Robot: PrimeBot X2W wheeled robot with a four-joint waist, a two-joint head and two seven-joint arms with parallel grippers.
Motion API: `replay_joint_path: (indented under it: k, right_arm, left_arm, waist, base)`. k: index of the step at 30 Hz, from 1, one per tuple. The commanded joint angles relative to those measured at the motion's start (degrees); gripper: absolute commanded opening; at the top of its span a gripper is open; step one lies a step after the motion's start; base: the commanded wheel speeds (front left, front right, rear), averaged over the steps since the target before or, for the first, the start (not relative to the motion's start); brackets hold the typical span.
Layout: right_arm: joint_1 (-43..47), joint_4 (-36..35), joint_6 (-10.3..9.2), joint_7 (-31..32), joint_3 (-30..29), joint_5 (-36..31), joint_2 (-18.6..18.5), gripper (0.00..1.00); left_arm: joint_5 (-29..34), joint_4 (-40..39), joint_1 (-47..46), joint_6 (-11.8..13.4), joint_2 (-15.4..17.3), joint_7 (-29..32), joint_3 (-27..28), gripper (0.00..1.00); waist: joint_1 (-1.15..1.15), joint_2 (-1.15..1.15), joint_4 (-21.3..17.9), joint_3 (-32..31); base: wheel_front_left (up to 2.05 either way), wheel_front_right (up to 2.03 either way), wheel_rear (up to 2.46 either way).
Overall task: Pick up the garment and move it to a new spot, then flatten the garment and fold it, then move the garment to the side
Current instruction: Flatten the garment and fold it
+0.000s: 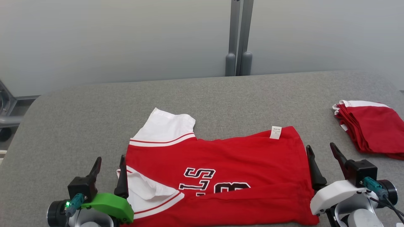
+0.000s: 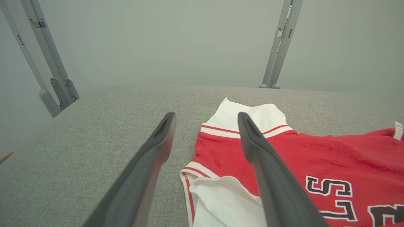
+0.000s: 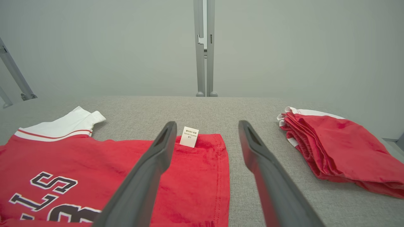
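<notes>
Your garment point(image 1: 221, 176) lies between the left gripper point(image 1: 110, 158) at 9 o'clock and right gripper point(image 1: 320, 145) at 3 — both jaws apart — so pinching one layer could skew the fold.

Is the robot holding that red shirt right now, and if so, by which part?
Nothing is held. The left gripper and the right gripper both stand open, one near each end of the red jersey.

Garment point(image 1: 240, 157) matt red and white knit cloth, surface point(image 1: 221, 101) coarse grey woven fabric, left end effector point(image 1: 110, 159) and right end effector point(image 1: 320, 146) matt dark plastic, posts point(image 1: 239, 37) smooth grey metal.
</notes>
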Motion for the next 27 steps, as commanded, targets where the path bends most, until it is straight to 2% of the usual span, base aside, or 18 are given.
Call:
replay_joint_path:
  k: [1, 15, 21, 22, 23, 27]
  right_arm:
    - [0.10, 0.20, -0.05, -0.22, -0.01, 0.44, -0.03, 1.00]
    - [-0.64, -0.20, -0.05, 0.56, 0.18, 0.66, 0.21, 1.00]
    - [-2.94, -0.73, -0.05, 3.94, 1.55, 3.14, 0.00, 1.00]
    - [-3.58, -0.91, -0.04, 5.79, 2.31, 4.21, -0.65, 1.00]
    - [-5.59, -1.49, -0.05, 10.72, 4.36, 5.39, -3.58, 1.00]
    - [-10.87, -2.49, -0.05, 22.58, 8.32, 8.88, -9.55, 1.00]
  left_arm:
    - [0.14, -0.25, 0.18, -0.12, 0.40, -0.02, 0.09, 1.00]
    - [0.76, -0.84, -0.62, -0.45, 0.23, -0.02, 0.22, 1.00]
    - [1.38, -0.21, -3.88, -1.55, 1.05, 0.45, -0.65, 1.00]
    - [1.60, -0.01, -5.05, -1.90, 1.37, 1.14, -0.94, 1.00]
    - [2.03, 0.44, -8.31, -2.89, 1.98, 2.94, -1.75, 1.00]
    - [3.33, 1.82, -16.48, -4.46, 3.10, 7.13, -3.44, 1.00]
  waist:
    - [0.00, 0.00, 0.03, 0.08]
    - [0.00, 0.00, 0.45, 1.31]
    - [0.00, 0.00, 0.25, 3.17]
    - [0.00, 0.00, 0.19, 3.97]
    - [0.00, 0.00, 0.15, 6.23]
    - [0.00, 0.00, -0.40, 11.58]
  base:
    - [0.00, 0.00, 0.00]
    - [0.00, 0.00, 0.00]
    - [0.00, 0.00, 0.00]
    - [0.00, 0.00, 0.00]
    - [0.00, 0.00, 0.00]
    - [0.00, 0.00, 0.00]
